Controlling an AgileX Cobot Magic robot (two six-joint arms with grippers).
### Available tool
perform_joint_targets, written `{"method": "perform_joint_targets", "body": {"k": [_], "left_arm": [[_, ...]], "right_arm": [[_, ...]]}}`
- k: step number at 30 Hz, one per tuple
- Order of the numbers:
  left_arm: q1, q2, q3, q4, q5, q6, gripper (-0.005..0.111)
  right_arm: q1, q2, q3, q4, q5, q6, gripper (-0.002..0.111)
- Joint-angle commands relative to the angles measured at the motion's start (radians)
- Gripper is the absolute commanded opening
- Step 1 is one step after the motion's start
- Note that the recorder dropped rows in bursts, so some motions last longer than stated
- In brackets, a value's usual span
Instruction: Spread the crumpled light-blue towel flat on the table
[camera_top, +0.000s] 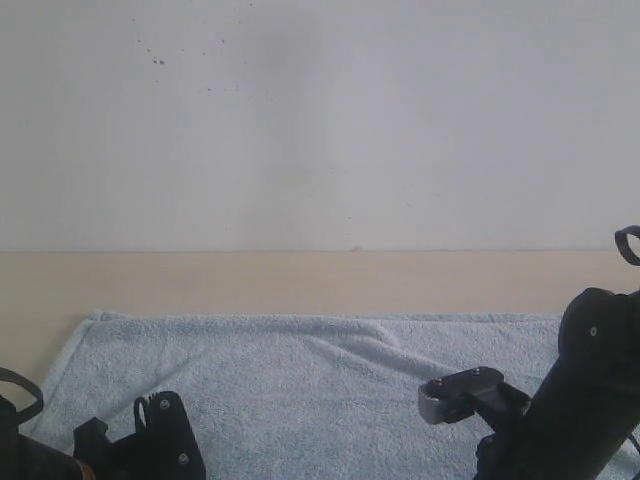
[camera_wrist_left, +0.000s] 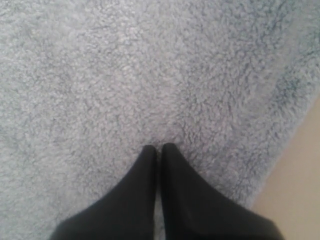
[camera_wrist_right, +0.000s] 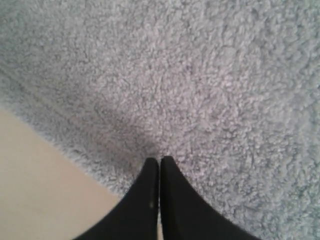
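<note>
The light-blue towel (camera_top: 300, 390) lies spread across the near part of the beige table (camera_top: 300, 280), with low wrinkles near its far edge. In the left wrist view my left gripper (camera_wrist_left: 159, 147) is shut, its black tips together just over the fluffy towel (camera_wrist_left: 150, 75), close to an edge where bare table (camera_wrist_left: 300, 190) shows. My right gripper (camera_wrist_right: 159, 160) is also shut, with nothing seen between the tips. It sits over the towel (camera_wrist_right: 200, 75) near its hemmed edge, beside bare table (camera_wrist_right: 40, 190). No white tag is in view.
An off-white speckled wall (camera_top: 320, 120) rises behind the table's far edge. Black parts of the left arm (camera_top: 160, 440) and the right arm (camera_top: 580, 400) stand over the towel's near corners. A strip of bare table runs beyond the towel.
</note>
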Motion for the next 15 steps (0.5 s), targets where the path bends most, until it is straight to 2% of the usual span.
{"method": "perform_joint_targets", "body": {"k": [1,11,15], "left_arm": [[-0.017,0.005,0.035,-0.011,0.068,0.0,0.004],[-0.122,0.005,0.044,-0.04,0.18,0.001,0.004],[-0.124,-0.004,0.044,-0.075,0.219,0.001,0.004]], "right_arm": [[0.001,0.0,-0.001,-0.009,0.055,-0.011,0.0],[0.001,0.0,-0.001,-0.009,0.145,-0.011,0.0],[0.001,0.0,-0.001,-0.005,0.189,-0.011,0.0]]}}
